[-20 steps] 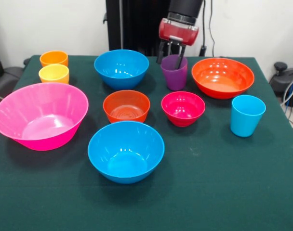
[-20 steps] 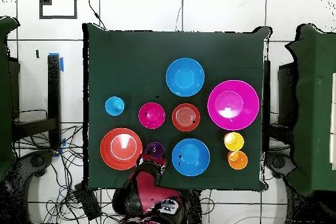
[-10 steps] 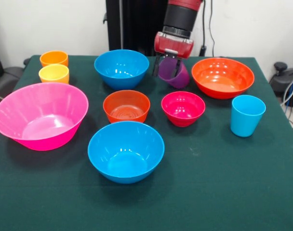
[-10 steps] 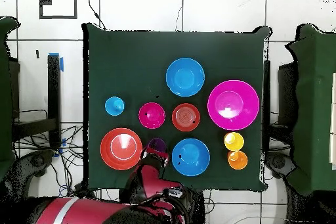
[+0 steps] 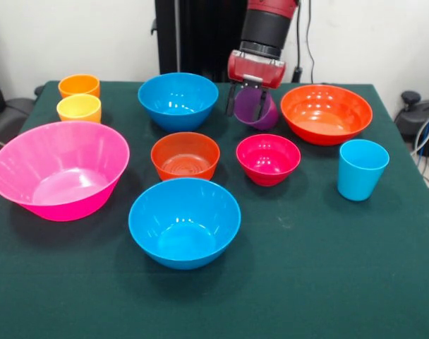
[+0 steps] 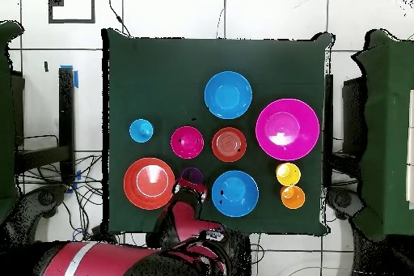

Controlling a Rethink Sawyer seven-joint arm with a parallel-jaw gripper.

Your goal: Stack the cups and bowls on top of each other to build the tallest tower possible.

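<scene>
Purple cup at end effector

I'm seeing a dark green counter, white tiled floor lying around it, black cables trailing alongside.

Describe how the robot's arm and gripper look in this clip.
The arm is a round column with a glossy red section above a black one. Below sits a boxy glossy red gripper body with dark, thin fingers. Overhead, the red arm carries a pale stripe and black joints.
</scene>
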